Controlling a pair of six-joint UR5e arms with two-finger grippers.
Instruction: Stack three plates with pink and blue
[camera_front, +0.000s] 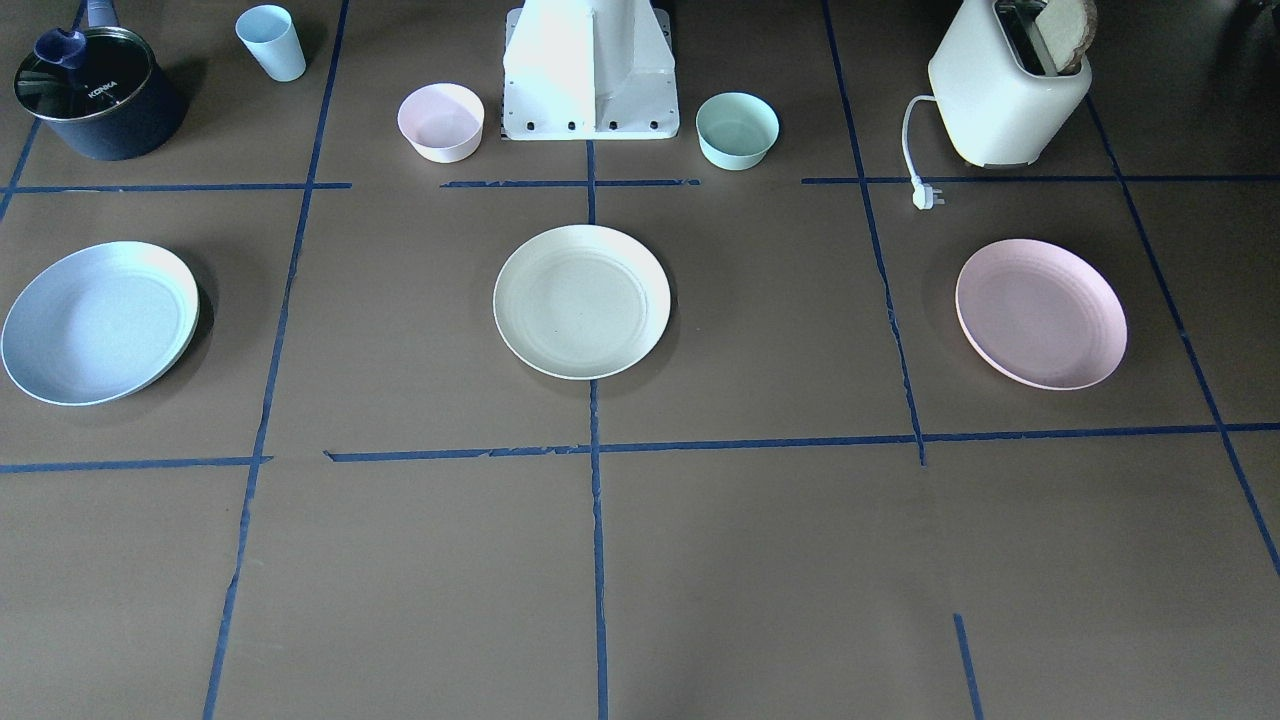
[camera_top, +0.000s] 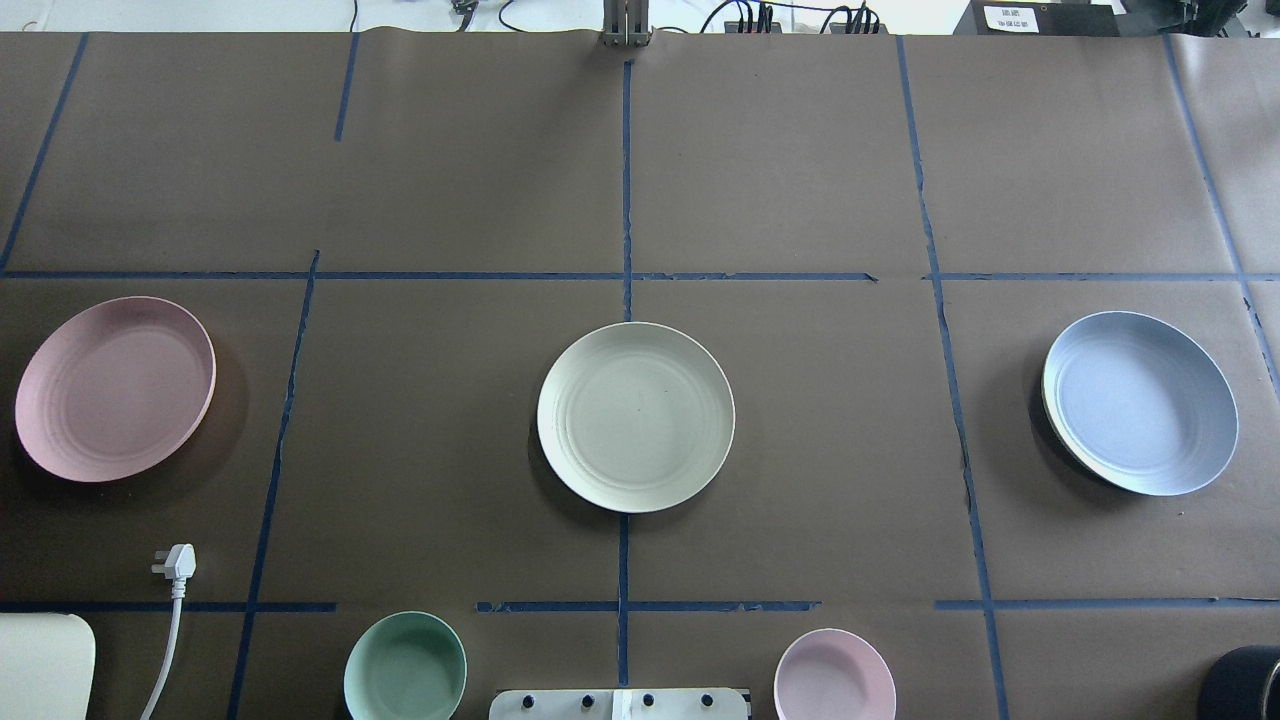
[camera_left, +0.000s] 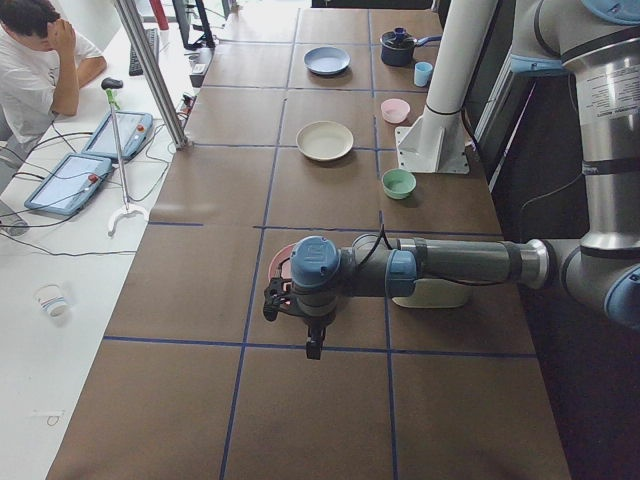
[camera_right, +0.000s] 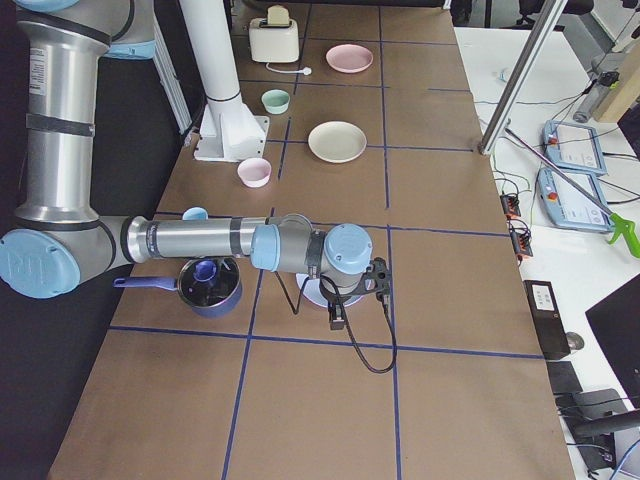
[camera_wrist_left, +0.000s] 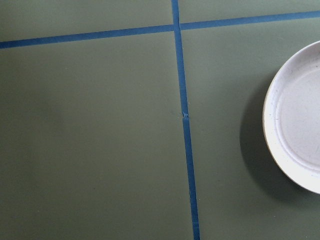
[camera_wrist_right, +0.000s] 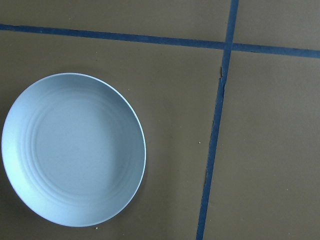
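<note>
Fingers of the left arm: hanging above the counter by the pink plate, with nothing in them that I can see. How far apart they stand I cannot tell from this end.
Pink plate: lying alone on the robot's left. I'd say this is the first pick. Take it by the rim (it sits low, so one finger has to slip under the lip) and keep it level.
Cream plate: dead centre and bare, the natural base. Lower onto it squarely so the ringed rims nest.
Blue plate: on the robot's right, well apart from the other two.
Fingers of the right arm: above the blue plate, their gap likewise impossible to judge. Better to send one arm at a time over the middle.
</note>
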